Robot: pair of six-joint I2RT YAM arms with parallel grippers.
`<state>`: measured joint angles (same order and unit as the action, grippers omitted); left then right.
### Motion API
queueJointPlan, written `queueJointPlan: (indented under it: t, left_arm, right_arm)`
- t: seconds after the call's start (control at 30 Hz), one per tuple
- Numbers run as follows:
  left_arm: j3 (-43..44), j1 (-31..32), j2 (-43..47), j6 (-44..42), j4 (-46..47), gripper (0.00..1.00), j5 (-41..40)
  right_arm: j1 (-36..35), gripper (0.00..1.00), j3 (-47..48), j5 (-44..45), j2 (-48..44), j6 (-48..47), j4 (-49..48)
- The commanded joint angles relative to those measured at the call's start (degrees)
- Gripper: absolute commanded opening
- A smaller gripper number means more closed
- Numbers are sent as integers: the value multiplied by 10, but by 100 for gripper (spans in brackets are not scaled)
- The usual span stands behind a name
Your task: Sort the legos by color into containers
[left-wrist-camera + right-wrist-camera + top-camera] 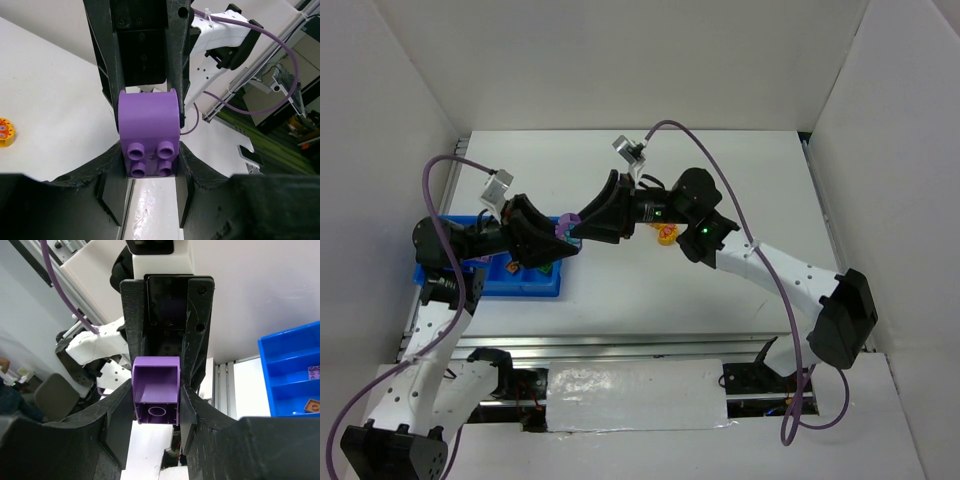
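A purple brick (149, 120) was held in the air above the white bench (720, 180), just to the right of the blue tray (535, 291), where the left arm (440, 330) and the right arm (780, 275) met tip to tip. The left jaws were closed to a narrow gap on the studded end of the brick, their fingers (111, 192) pressed against its two opposite sides. The four round studs were turned toward the left wrist camera. The right jaws were likewise narrowed and closed on the other, hollow end of the same brick, one finger (117, 432) on each side, so that the open underside and its single inner tube were seen in the right wrist view. The brick was thus gripped from both ends at once and touched neither bench nor tray. A yellow and orange brick (665, 235) lay alone on the bench, near the wrist of the right arm and well apart from the tray. The tray rested at the left side of the bench, partly covered from above by the left arm. In its narrow compartments, divided by blue walls, a small purple piece (315, 372) and an orange-brown piece (312, 405) were seen in neighbouring compartments, and a green piece (544, 268) was visible in the right-hand compartment. What else the tray held could not be told.
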<state>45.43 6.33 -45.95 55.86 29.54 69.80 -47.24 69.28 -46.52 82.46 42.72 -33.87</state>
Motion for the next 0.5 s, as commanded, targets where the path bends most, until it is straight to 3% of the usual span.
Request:
queueJointPlan:
  t: [0.0, 0.07, 0.1, 0.13, 0.17, 0.2, 0.23, 0.47]
  left_arm:
    - [46, 4, 2, -66, -44, 0, -14]
    - [60, 4, 2, -93, -83, 0, -28]
    - [65, 4, 2, -101, -94, 0, -36]
    - [75, 4, 0, -125, -122, 0, -36]
    - [82, 4, -1, -141, -145, 0, -68]
    - [92, 4, -4, -164, -176, 0, -87]
    - [104, 4, -11, -190, -256, 0, -109]
    - [176, -18, -48, -356, -488, 0, -378]
  right_arm:
    - [-12, 0, 27, -3, 0, -16, -7]
    - [-12, 1, 24, -5, 0, -17, -7]
    - [-12, 7, 23, -5, -1, -19, -8]
    - [-12, 51, 16, -4, -3, -19, -13]
    - [-10, 89, 10, 3, -10, -19, -13]
    - [-6, 100, 3, 15, -14, -19, -9]
    - [9, 100, -11, 42, -19, -18, -5]
    - [146, 100, -114, 75, -92, 30, -7]
